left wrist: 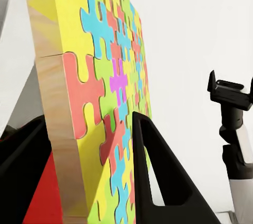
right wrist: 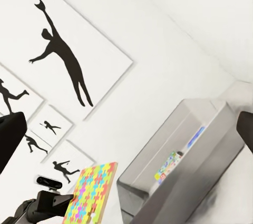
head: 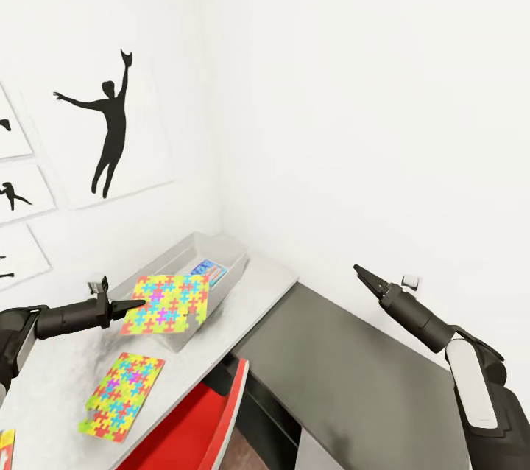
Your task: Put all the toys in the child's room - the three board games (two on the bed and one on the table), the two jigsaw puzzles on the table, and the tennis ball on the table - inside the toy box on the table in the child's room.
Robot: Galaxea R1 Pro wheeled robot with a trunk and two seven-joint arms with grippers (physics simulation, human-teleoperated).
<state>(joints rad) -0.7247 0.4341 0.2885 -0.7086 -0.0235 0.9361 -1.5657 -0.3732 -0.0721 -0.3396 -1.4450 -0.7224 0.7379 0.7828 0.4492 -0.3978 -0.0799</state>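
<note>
**Ana:** Head view first, biggest things down; the counter (head: 272,286) with the pale mottled top runs along the wall of silhouette pictures (head: 110,127), and the darker, lower desk (head: 353,367) butts against it on the right; a red chair (head: 202,426) is tucked beneath.

**Ben:** And the toy box (head: 224,253)?

**Ana:** At the far end of the counter near the corner; a blue board game (head: 208,270) already lies inside it; the right wrist view shows a second, multicoloured game in there too.

**Ben:** Where is the puzzle being moved?

**Ana:** The left hand (head: 136,305) is closed on the edge of one jigsaw puzzle (head: 168,303); the left wrist view shows the slab's edge (left wrist: 79,108) pinched between the two black fingers (left wrist: 158,176); the puzzle is lifted, roughly level and overlapping the near end of the box.

**Ben:** So the relation that matters?

**Ana:** The box lies straight ahead of the left hand, its long axis running away toward the corner; I judge the puzzle needs to travel further along that axis before release, or it may rest tilted on the near rim.

**Ben:** The other arm?

**Ana:** The right hand (head: 366,275) hovers over the dark desk, well apart, fingers open and empty; the second jigsaw puzzle (head: 122,396) lies flat on the counter, nearer the left arm.
</note>
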